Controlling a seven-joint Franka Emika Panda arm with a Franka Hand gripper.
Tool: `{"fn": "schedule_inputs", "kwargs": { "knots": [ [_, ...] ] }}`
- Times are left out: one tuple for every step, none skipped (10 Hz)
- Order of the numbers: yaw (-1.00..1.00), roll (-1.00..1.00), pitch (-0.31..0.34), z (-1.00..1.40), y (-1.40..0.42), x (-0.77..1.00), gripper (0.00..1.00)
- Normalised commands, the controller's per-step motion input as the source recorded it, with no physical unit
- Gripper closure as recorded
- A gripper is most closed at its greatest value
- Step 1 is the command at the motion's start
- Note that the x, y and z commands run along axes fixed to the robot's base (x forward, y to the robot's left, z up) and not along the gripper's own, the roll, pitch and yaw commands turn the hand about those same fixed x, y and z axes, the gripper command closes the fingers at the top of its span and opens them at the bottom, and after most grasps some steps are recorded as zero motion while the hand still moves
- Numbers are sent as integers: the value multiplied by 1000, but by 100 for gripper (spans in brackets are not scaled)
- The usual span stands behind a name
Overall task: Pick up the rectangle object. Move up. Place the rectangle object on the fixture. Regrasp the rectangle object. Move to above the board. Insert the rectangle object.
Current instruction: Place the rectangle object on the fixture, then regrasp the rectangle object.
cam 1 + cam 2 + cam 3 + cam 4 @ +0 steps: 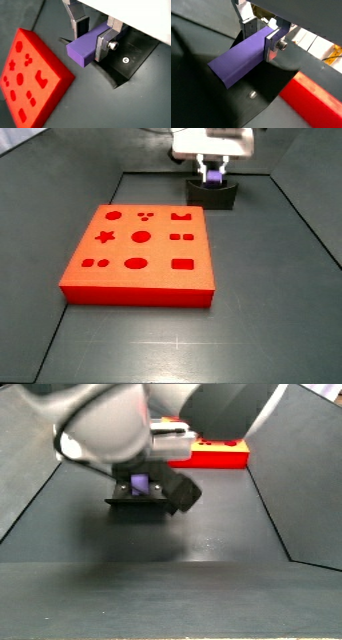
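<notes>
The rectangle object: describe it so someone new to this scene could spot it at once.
Start at the large orange-red board; beyond its far edge stands the small dark fixture. Right above it, between the gripper's silver fingers, sits the rectangle object: the only purple thing here, a plain flat-sided block.

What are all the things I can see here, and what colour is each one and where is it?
rectangle object: one, purple, between the gripper's fingers, right over the fixture.
fixture: one, dark grey-black, on the floor past the far end of the board in a side view.
board: one, bright orange-red with darker shaped cut-outs (star, circles, rectangles), flat on the floor, apart from the fixture.
floor: one, dark grey, under everything.
gripper: one, flat silver fingers with dark pads, shut on the purple block at the fixture; in both wrist views the block sticks out from between the fingers.
</notes>
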Motion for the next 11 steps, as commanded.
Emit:
{"fn": "schedule_inputs", "kwargs": {
  "knots": [
    [-145,-149,-30,-370,69,100,100],
    [-122,-137,-45,-244,61,77,100],
    [-89,-115,-60,-212,74,63,100],
    [-74,-115,-60,-212,73,63,100],
    [-47,-115,-60,-211,72,62,100],
    [0,0,0,-167,-500,0,100],
    [0,0,0,0,0,0,0],
    [-32,49,-48,1000,0,0,0],
    [-26,48,-43,1000,0,-6,0],
    [0,46,-31,1000,2,-29,0],
    [14,44,-17,1000,3,-37,0]
  ]
}}
